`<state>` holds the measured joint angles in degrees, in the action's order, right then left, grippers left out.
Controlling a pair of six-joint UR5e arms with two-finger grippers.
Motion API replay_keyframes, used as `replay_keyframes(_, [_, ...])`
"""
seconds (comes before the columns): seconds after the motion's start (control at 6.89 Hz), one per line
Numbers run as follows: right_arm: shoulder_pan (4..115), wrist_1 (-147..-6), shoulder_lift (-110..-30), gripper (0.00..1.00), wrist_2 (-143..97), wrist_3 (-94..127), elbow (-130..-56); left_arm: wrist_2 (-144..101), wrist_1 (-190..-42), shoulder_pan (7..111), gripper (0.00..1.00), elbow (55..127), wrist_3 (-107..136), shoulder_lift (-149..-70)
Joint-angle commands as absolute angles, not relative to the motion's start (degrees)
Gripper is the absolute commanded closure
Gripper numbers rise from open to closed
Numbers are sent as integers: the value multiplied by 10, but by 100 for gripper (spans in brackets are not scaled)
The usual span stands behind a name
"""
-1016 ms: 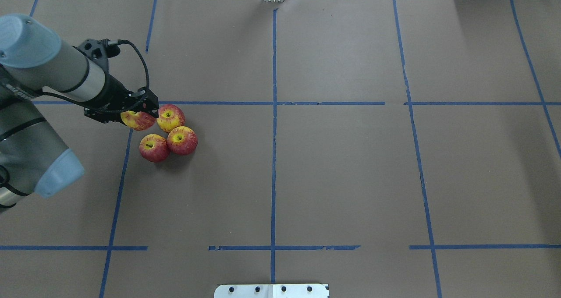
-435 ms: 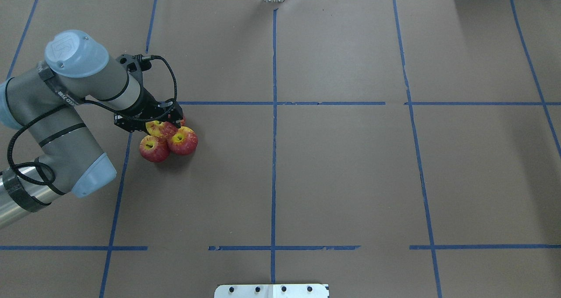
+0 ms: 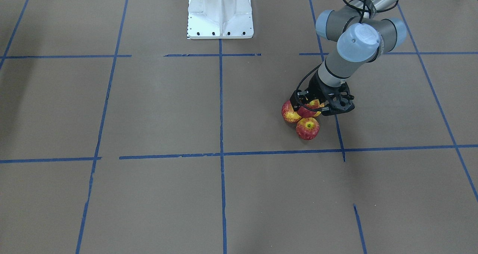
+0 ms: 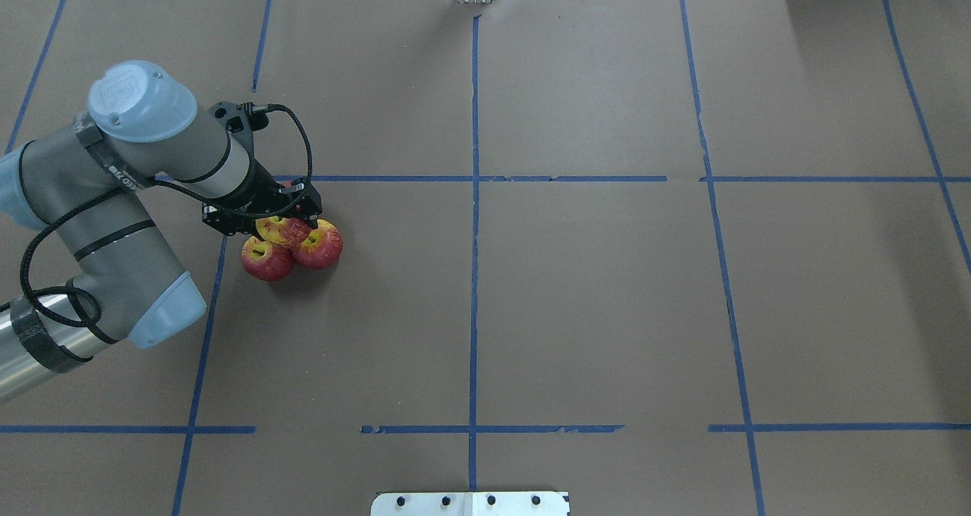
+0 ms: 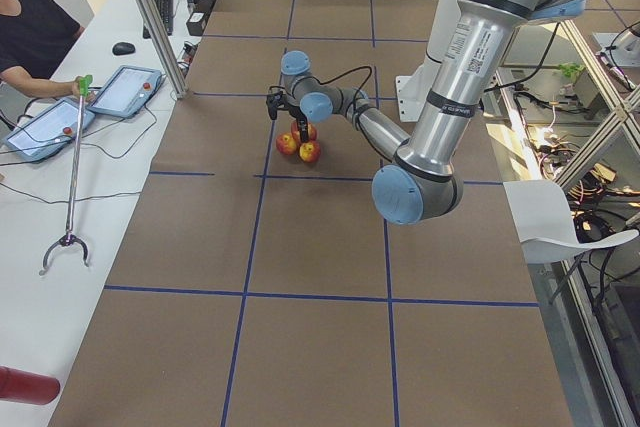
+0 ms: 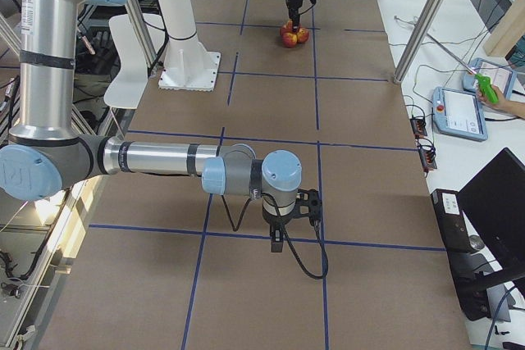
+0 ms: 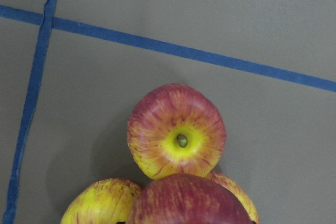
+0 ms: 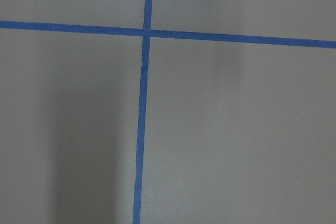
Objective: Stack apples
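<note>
Counted on the worktop (image 4: 592,288): four apples (image 7: 176,130), grouped near the left edge. Of these, three seated on the surface in a touching cluster; one, the top apple (image 4: 282,231), clamped above them in the left gripper (image 4: 284,223). Also counted: two arms (image 4: 144,159); two grippers, with the right gripper (image 6: 280,239) toward the right edge; one white mounting base (image 3: 220,15) at the robot-side edge.

Brown paper-covered bench (image 4: 592,303), gridded with blue tape lines (image 4: 473,273). Toward its left edge, about midway between the near and far edges, three red-and-yellow round toy apples (image 7: 177,132) sit bunched together on the paper. A white metal base plate (image 3: 220,13) stands at the middle of the robot-side edge.
</note>
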<state>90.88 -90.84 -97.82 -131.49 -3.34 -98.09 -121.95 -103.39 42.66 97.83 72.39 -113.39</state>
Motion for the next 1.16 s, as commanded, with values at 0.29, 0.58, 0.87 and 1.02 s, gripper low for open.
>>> replay_keyframes(0.29, [909, -909, -978, 0, -1315, -33, -981, -1220, -1026, 473, 0, 1047, 709, -1105])
replay_keyframes(0.58, [909, -908, -978, 0, -1315, -33, -981, -1225, -1025, 576, 0, 1105, 573, -1024])
replay_keyframes(0.87, [909, -909, -978, 0, -1315, -33, -981, -1228, -1032, 651, 0, 1122, 381, -908])
replay_keyframes(1.02, [909, -908, -978, 0, -1315, -33, -981, -1267, -1032, 701, 0, 1099, 267, -867])
